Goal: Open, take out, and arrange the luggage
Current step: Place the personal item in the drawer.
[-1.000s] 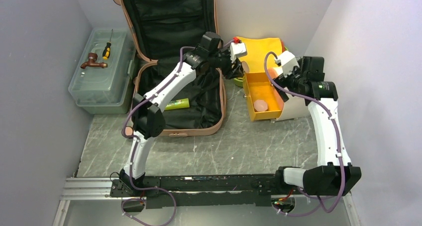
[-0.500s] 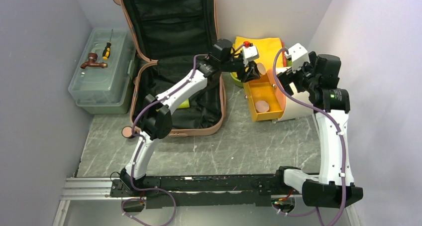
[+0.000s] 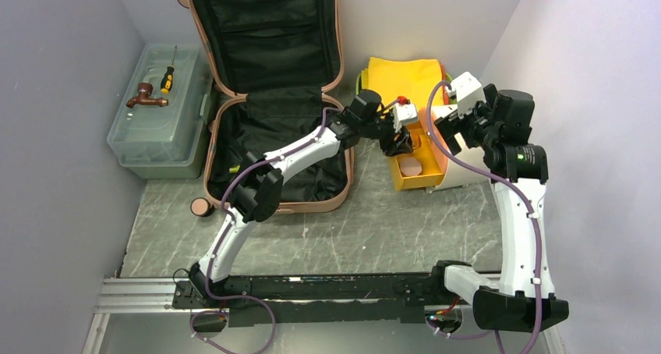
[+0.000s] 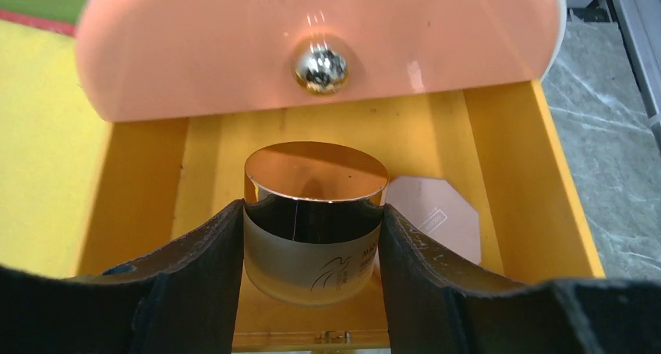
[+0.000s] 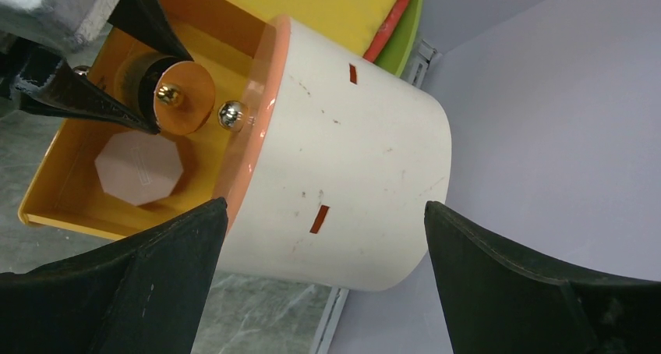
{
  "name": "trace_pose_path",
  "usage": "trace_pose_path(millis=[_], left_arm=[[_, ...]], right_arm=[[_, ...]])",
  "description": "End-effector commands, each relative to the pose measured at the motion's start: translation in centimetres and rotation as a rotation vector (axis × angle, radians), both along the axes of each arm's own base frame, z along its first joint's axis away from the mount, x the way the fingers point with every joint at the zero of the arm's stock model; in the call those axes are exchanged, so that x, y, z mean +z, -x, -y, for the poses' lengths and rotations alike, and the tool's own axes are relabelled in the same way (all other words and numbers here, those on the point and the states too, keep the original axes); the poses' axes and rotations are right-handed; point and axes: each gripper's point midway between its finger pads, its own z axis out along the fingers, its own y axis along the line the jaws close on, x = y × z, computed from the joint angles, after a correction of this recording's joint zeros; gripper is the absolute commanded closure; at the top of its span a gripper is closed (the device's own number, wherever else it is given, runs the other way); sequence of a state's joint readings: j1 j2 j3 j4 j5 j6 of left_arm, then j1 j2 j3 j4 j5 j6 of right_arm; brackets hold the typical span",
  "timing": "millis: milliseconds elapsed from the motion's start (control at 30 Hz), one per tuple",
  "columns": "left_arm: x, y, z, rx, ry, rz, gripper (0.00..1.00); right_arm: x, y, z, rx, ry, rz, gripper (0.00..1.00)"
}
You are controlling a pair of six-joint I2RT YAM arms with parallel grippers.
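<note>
Arranging under way: the left arm [image 3: 296, 155] reaches out to a yellow drawer [image 4: 514, 175], its jaws clamped on a frosted cosmetic jar [image 4: 312, 214] with a shiny rose-gold lid. The jar hangs between the two black fingers [image 4: 195, 268], above the drawer floor. Just beyond the right-hand finger a pale pink eight-sided piece [image 4: 436, 214] lies flat in the drawer. Ahead of the jaws and above them stands a peach front panel with a metal knob [image 4: 320, 67].

The right arm [image 3: 518, 206] has its jaws spread wide, one finger on either side of the white cabinet [image 5: 351, 159] that the drawer slides out of. Whether they touch its wall cannot be told.

The suitcase [image 3: 265, 50] lies just to the left of the left jaws. It is open, with its lid propped against the back wall and its black lining showing. A grey-green toolbox [image 3: 160, 128] sits further left on the surface.

The step in hand appears to be stowing the jar. The next move likely calls for a short, level descent until the jar meets the drawer floor beside the pink piece, not on it. The jaws would then part and lift clear under the panel.
</note>
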State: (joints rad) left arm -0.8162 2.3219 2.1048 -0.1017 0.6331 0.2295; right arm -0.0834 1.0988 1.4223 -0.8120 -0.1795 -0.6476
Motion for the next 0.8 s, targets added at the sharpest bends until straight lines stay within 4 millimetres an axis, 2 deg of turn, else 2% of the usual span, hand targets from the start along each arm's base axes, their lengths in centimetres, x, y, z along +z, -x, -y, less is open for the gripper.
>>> trace_pose_path(millis=[0, 200, 267, 400, 467, 567, 767], left_arm=[[2.0, 0.1, 0.9, -0.001, 0.059, 0.088, 0.91], [0.8, -0.3, 1.2, 0.035, 0.060, 0.108, 0.86], [0.1, -0.4, 1.2, 0.051, 0.051, 0.120, 0.82], [-1.1, -1.0, 0.9, 0.083, 0.034, 0.147, 0.59], [-1.3, -1.1, 0.9, 0.090, 0.030, 0.160, 0.49], [-1.1, -1.5, 0.7, 0.110, 0.030, 0.178, 0.29], [0.0, -2.1, 0.6, 0.136, 0.043, 0.216, 0.05]], right_arm=[[0.8, -0.1, 0.3, -0.007, 0.025, 0.052, 0.00], [0.4, 0.3, 0.4, 0.001, 0.040, 0.049, 0.00], [0.3, 0.4, 0.4, 0.002, 0.044, 0.047, 0.00], [0.3, 0.6, 0.3, 0.006, 0.046, 0.047, 0.00], [0.4, 0.6, 0.3, 0.008, 0.043, 0.046, 0.00], [0.4, 0.5, 0.2, 0.010, 0.040, 0.045, 0.00], [0.7, 0.1, 0.1, 0.016, 0.035, 0.051, 0.00]])
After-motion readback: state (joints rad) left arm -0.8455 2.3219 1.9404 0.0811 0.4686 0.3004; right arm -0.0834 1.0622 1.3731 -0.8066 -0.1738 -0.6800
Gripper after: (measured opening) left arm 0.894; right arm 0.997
